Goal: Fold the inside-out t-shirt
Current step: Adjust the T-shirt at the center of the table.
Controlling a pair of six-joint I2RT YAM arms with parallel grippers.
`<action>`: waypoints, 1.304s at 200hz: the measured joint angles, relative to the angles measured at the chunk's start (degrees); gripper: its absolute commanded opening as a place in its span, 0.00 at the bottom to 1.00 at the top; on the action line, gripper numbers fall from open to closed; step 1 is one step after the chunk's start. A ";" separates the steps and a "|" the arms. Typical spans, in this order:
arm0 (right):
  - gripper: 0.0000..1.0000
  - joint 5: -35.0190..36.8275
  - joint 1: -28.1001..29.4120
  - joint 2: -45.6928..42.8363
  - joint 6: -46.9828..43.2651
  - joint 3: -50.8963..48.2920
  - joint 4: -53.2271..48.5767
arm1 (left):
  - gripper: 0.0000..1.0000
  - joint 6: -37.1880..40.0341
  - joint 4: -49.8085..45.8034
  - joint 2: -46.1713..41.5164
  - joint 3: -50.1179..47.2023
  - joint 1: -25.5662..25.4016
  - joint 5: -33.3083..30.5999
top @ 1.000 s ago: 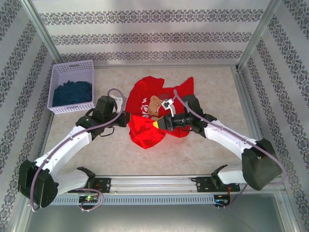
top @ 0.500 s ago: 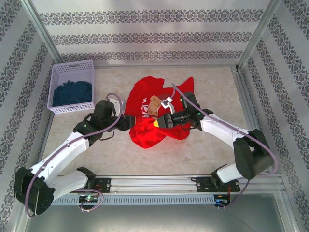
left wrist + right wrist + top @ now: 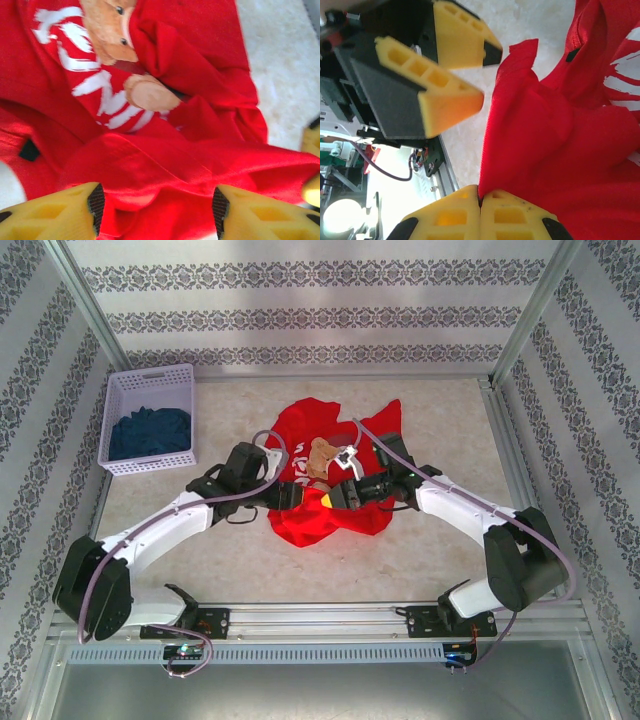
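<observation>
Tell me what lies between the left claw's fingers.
In the left wrist view, bunched red cloth of the t-shirt shows in the gap between the left claw's open fingers, which are not closed on it.

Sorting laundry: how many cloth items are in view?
2: the red t-shirt mid-table, and dark blue cloth in the white basket at far left; the basket may hide more.

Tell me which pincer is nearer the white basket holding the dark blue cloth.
Left. The left pincer sits open at the red t-shirt's edge facing the white basket; the right pincer, shut on the t-shirt, is farther right.
</observation>
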 measured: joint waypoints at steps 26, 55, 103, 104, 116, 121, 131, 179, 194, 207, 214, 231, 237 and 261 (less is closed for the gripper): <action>0.00 0.39 -0.37 -0.33 -0.87 0.00 -0.98 | 0.77 0.52 -1.36 -0.09 -0.37 0.74 -3.21; 0.00 0.79 -0.37 -0.57 -1.42 0.00 -1.75 | 0.70 0.70 -1.62 0.50 -0.83 2.19 -3.56; 0.00 3.19 -1.09 -1.88 -2.36 0.00 -3.26 | 0.28 -0.20 1.22 9.66 -0.39 4.11 4.42; 0.00 3.23 -1.11 -1.90 -2.34 0.00 -3.23 | 0.26 -0.26 1.29 9.79 -0.39 4.11 4.61; 0.00 4.72 -1.11 -1.95 -2.32 0.00 -3.30 | 0.11 -1.22 2.75 11.52 -0.39 4.11 7.34; 0.02 5.68 -1.11 -1.92 -2.19 0.00 -3.50 | 0.09 -1.68 3.17 11.93 -0.39 4.11 8.24; 0.08 8.15 -1.11 -1.77 -2.12 0.00 -4.15 | 0.06 -2.03 4.00 12.28 -0.39 4.11 9.53; 0.31 29.05 -0.33 2.99 -2.16 3.28 -12.61 | 0.00 -2.58 5.49 12.17 -0.39 4.11 11.89; 0.34 35.15 1.79 1.81 -3.54 3.32 -14.14 | 0.00 -2.60 5.49 12.17 -0.37 4.11 12.07; 0.35 39.32 4.98 -0.37 -5.07 3.30 -14.75 | 0.00 -2.62 5.46 12.17 -0.37 4.11 12.17; 0.36 40.98 6.73 -1.95 -5.84 3.28 -14.71 | 0.00 -2.62 5.46 12.13 -0.37 4.11 12.20; 0.37 43.30 10.23 -5.53 -7.41 3.26 -14.16 | 0.00 -2.67 5.46 11.91 -0.37 4.11 12.20; 0.38 43.54 10.99 -6.32 -7.63 3.26 -13.81 | 0.00 -2.64 5.46 11.74 -0.37 4.11 12.20; 0.37 45.00 12.92 -5.42 -8.41 3.87 -13.62 | 0.00 -2.64 5.44 11.17 -0.26 4.11 12.17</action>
